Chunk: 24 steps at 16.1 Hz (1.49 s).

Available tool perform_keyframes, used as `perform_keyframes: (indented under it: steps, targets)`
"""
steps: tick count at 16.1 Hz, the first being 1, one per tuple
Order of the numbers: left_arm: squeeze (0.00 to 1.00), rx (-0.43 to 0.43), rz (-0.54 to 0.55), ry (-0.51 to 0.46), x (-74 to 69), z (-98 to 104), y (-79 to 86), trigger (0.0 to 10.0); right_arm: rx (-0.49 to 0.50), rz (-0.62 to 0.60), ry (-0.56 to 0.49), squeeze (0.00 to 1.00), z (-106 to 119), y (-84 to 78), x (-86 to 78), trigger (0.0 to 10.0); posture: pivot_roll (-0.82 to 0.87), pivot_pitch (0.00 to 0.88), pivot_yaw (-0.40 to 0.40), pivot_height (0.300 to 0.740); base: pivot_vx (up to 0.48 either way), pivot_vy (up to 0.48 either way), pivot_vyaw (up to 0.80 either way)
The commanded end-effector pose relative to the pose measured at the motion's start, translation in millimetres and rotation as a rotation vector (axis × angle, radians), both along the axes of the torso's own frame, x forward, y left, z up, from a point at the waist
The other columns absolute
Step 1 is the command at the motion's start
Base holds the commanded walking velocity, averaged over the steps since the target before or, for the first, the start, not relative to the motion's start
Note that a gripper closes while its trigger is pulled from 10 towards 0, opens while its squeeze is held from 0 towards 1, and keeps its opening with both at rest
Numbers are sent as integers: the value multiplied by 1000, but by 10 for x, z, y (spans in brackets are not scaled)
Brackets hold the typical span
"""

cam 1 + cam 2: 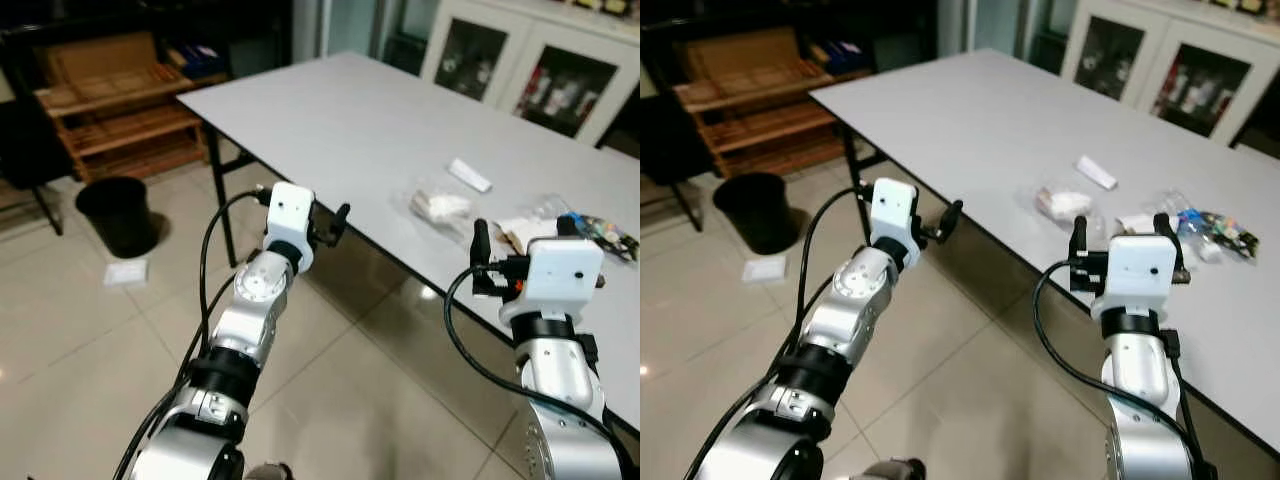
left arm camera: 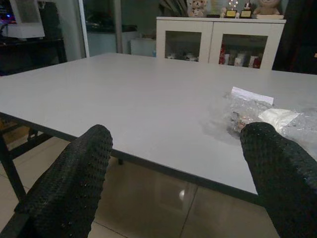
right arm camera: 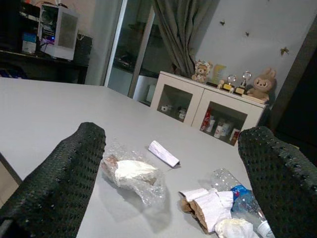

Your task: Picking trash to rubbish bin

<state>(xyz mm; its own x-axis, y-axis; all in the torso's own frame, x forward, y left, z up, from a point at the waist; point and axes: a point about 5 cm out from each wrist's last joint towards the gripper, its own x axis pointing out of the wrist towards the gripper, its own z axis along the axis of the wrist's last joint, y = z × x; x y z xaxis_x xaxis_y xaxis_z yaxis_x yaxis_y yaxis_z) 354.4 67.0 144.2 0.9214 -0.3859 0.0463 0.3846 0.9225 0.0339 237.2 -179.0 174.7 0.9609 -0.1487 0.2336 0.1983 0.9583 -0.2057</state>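
Both grippers, left (image 2: pixel 173 183) and right (image 3: pixel 171 183), hover wide open and empty; the plastic-wrapped trash (image 3: pixel 130 172) sits mid-frame on the grey table (image 1: pixel 340 120), black bin (image 1: pixel 118 213) far left.

The right claw's housing (image 1: pixel 565 270) partly hides the crumpled wrappers (image 1: pixel 520 232).

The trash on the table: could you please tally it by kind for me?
Clear plastic bag with white wad: 1
White folded packet: 1
Torn paper wrapper: 1
Crushed plastic bottle: 1
Colourful snack wrapper: 1
Crumpled white tissue: 1
Total: 6
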Motion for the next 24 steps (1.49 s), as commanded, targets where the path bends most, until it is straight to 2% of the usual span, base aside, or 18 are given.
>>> perform_keyframes:
  steps: [1, 9, 11, 13, 18, 24]
  targets:
    - [0, 3, -26, -8, -19, 15, -46, 10000, 4, -14, -20, 0, 36, -33, -26, 10000, 99, 26, -50, 740, 0, 0, 0]
    - [0, -20, -25, -6, -37, 28, -80, 10000, 6, -2, -43, 0, 99, -15, 6, 10000, 109, 15, -72, 740, 0, 0, 0]
    - [0, -113, -78, 64, -47, 12, -127, 10000, 3, -4, -48, 0, 111, -26, 21, 10000, 111, 13, -77, 740, 0, 0, 0]
    - [0, -52, -69, 18, -58, 16, -118, 10000, 0, -8, -50, 0, 116, -38, 26, 10000, 110, 12, -78, 740, 0, 0, 0]
    - [0, -44, -79, 2, -49, 48, -147, 10000, -1, -16, -55, 0, 131, -54, 22, 10000, 100, 0, -78, 740, 0, 0, 0]
    - [0, -51, -64, 8, -32, 39, -162, 10000, -13, -27, -63, 0, 168, -80, 33, 10000, 92, 0, -85, 740, 167, -333, 0]
